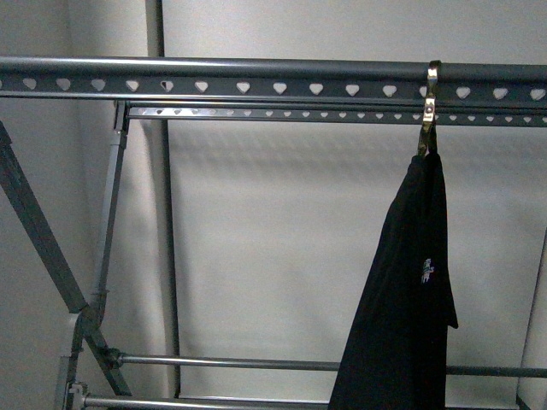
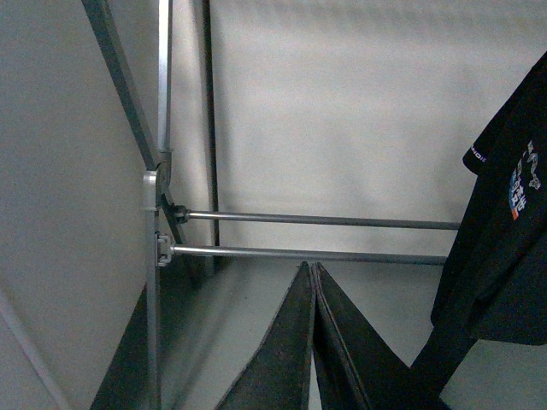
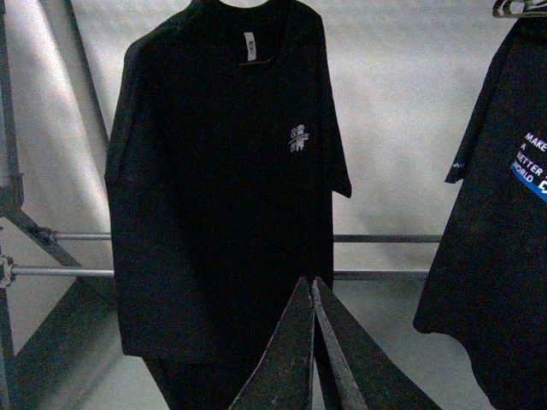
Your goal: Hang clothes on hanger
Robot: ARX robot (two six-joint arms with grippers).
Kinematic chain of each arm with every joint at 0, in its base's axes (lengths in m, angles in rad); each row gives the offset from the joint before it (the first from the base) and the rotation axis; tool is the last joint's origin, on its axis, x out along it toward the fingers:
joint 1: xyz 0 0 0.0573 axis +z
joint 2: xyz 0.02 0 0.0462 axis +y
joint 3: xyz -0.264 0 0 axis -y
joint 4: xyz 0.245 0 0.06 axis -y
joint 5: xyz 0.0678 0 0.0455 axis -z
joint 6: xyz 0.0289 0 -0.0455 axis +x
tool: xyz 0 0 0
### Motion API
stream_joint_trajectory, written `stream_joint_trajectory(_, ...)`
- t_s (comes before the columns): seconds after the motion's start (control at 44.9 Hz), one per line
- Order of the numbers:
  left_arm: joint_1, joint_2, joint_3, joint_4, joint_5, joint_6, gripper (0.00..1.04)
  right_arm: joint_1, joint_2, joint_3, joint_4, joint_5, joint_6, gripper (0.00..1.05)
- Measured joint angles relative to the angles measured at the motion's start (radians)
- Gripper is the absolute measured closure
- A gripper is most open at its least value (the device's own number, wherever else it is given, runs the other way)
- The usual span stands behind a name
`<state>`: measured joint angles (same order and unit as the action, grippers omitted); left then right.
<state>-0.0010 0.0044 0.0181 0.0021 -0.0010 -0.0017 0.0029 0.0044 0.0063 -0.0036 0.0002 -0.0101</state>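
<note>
On the drying rack's top rail [image 1: 256, 85], a black T-shirt [image 1: 402, 290] hangs from a gold hook [image 1: 432, 102]. Both the left gripper [image 2: 312, 282] and right gripper [image 3: 312, 295] are pinched closed, holding nothing. I'd back away slowly, without bumping the shirt.

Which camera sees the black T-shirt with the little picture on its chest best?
The right wrist view: the black T-shirt faces that camera flat, showing collar, both sleeves and small chest logo. The front view sees a black T-shirt edge-on, hanging from the rail. The left wrist view catches only part of a printed shirt at the edge.
</note>
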Motion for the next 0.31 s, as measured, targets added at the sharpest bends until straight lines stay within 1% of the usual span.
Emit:
stream_joint_trajectory(0.089,0.000,0.000,0.000,0.000,0.000,-0.001,1.00,0.000,0.000,0.000,0.000,0.000,0.000,1.02)
stream_joint_trajectory(0.134,0.000,0.000,0.000,0.000,0.000,0.000,0.92,0.000,0.000,0.000,0.000,0.000,0.000,0.97)
stream_joint_trajectory(0.178,0.000,0.000,0.000,0.000,0.000,0.000,0.83,0.000,0.000,0.000,0.000,0.000,0.000,0.88)
stream_joint_trajectory(0.312,0.000,0.000,0.000,0.000,0.000,0.000,0.51,0.000,0.000,0.000,0.000,0.000,0.000,0.56)
